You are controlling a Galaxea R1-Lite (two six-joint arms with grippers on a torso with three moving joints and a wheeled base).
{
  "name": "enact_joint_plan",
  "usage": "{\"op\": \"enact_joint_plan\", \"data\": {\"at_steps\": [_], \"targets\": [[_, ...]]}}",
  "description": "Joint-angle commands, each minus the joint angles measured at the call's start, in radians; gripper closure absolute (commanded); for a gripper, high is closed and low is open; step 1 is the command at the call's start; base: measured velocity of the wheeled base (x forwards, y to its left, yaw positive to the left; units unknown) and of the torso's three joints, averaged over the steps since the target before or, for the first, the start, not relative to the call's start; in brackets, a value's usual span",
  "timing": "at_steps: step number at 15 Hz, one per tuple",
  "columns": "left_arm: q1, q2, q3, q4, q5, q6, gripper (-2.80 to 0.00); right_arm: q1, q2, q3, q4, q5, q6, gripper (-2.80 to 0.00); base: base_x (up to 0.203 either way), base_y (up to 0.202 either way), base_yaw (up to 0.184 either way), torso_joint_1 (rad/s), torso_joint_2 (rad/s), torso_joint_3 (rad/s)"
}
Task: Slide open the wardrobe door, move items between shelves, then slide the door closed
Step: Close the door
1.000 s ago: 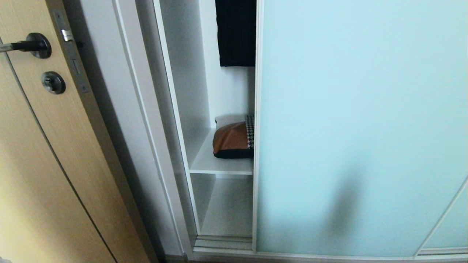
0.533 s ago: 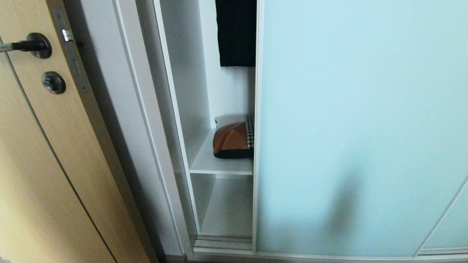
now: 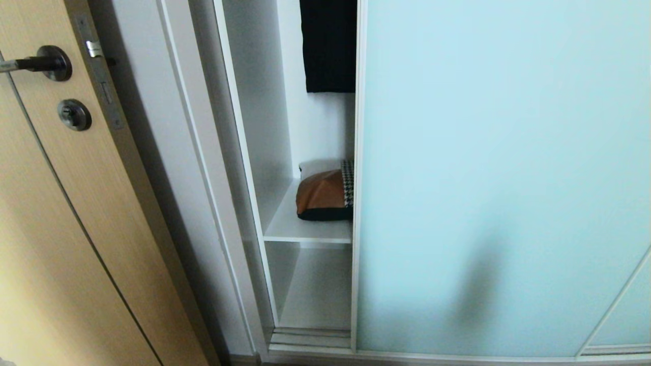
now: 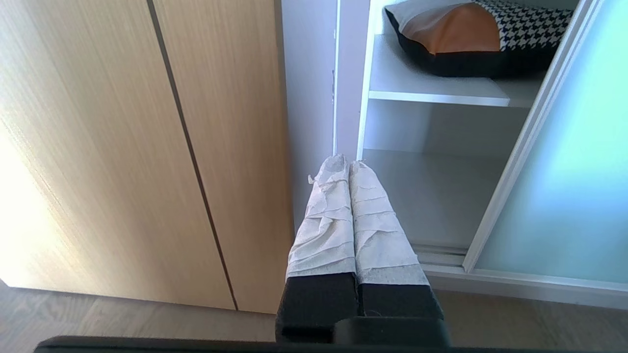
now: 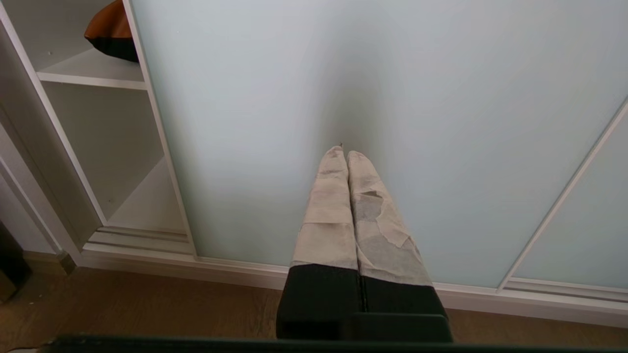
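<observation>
Across the right two-thirds of the head view, the sliding wardrobe door [image 3: 498, 178], a frosted pale aqua panel in a slim silver-white frame, stands pulled partly aside, leaving a narrow gap at centre frame. Through that gap, the patchwork cushion [image 3: 325, 195] lies on the upper shelf [image 3: 305, 231], its brown leather patch facing out, a strip of black-and-white houndstooth at its right edge and its black underside on the board; the door's frame hides the rest of it. Below, the lower shelf [image 3: 318, 295] shows only its white board. A dark garment [image 3: 329, 46] hangs at the top centre of the gap. At the left of the frame stands the light wood hinged door [image 3: 66, 213] with its lever handle [image 3: 38, 62] in the upper left corner. Neither arm shows in the head view. In the left wrist view, the left hand [image 4: 348, 164] has its tape-wrapped fingers [image 4: 326, 215] pressed together, empty, pointing toward the wardrobe's white side wall beside the gap. In the right wrist view, the right hand [image 5: 342, 153] is likewise pressed together and empty, its tips near the frosted glass, whether touching cannot be told, above the wooden floor [image 5: 147, 304].
</observation>
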State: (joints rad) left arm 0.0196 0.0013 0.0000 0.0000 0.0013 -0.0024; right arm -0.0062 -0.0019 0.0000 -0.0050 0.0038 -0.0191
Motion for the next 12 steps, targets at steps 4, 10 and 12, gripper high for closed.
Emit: {"op": "enact_joint_plan", "data": {"at_steps": [4, 10, 12], "targets": [[0.0, 0.002, 0.002, 0.0, 0.0, -0.001, 0.0, 0.0, 0.002, 0.0, 0.0, 0.001, -0.001, 0.0, 0.0, 0.0, 0.0, 0.0, 0.0, 0.0], [0.0, 0.07, -0.219, 0.038, 0.0, -0.011, 0.0, 0.0, 0.002, 0.001, 0.0, 0.001, -0.001, 0.0, 0.0, 0.0, 0.0, 0.0, 0.0, 0.0], [0.0, 0.218, -0.376, 0.063, -0.022, -0.014, 0.0, 0.0, 0.002, 0.0, 0.0, 0.001, -0.001, 0.0, 0.0, 0.0, 0.0, 0.0, 0.0, 0.0]]}}
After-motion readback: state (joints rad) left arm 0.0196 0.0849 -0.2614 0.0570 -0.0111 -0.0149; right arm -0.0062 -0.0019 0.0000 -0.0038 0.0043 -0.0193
